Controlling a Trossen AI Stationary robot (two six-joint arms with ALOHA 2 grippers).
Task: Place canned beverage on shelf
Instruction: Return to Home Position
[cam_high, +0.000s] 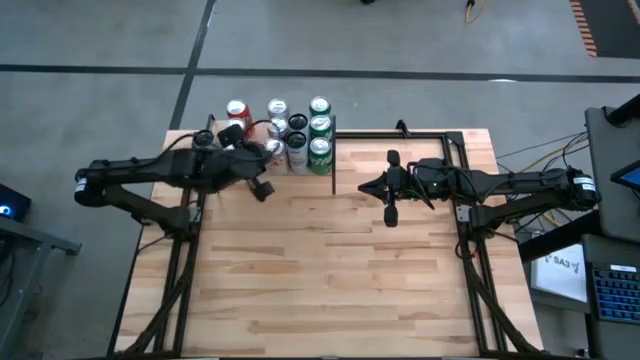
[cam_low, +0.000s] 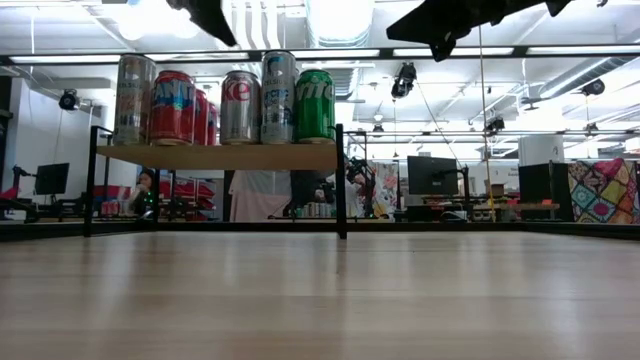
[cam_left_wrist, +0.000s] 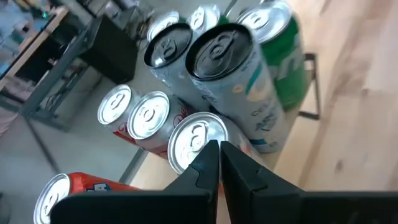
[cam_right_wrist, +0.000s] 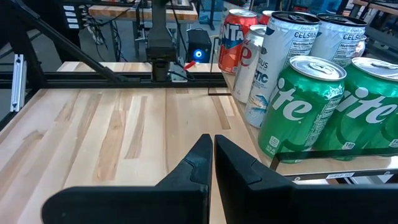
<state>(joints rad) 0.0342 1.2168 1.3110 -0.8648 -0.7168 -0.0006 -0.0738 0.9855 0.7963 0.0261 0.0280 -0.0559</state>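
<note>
Several cans (cam_high: 296, 128) already stand on the shelf (cam_low: 220, 157) at the far left, so the left pincer (cam_left_wrist: 219, 146) near them and the right pincer (cam_right_wrist: 213, 140), both closed and empty, apparently just need retreating home.

Around my tabletop (cam_high: 330, 290) lies a grey concrete floor (cam_high: 420, 40) crossed by dark seams, with an orange-striped marking (cam_high: 583, 25) at its far right edge and a keyboard (cam_high: 612, 290) on a desk close by on the right. Looking level across the boards, I see a bright open workroom. Long ceiling lights (cam_low: 340, 15) and pale ducts (cam_low: 262, 25) run overhead, dark monitors (cam_low: 432, 175) sit on far benches, a patchwork cloth (cam_low: 603, 190) hangs at the far right, and a person (cam_low: 147, 190) sits far left.
</note>
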